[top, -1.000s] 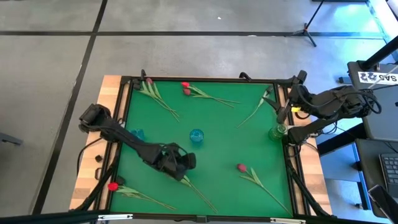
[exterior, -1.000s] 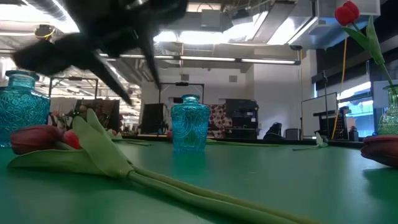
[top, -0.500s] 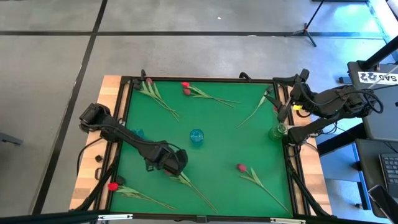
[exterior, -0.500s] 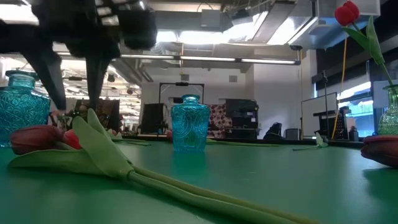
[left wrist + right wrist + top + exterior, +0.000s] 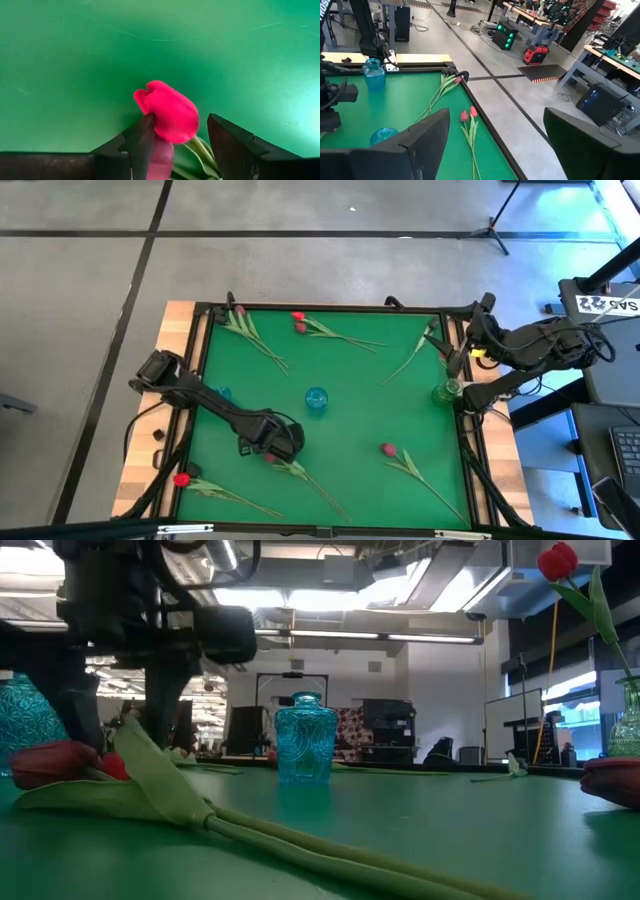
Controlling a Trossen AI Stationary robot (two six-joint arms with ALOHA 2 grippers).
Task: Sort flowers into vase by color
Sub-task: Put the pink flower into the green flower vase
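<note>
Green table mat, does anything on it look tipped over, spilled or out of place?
Nothing is tipped or spilled. The blue glass vase stands upright mid-mat, and loose red-headed artificial tulips lie flat, unsorted.

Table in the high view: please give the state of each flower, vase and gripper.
left gripper: open, straddling a pinkish-red tulip head
right gripper: open, waiting at the table's right edge
green vase: upright, holds one red tulip
centre blue vase: upright
</note>
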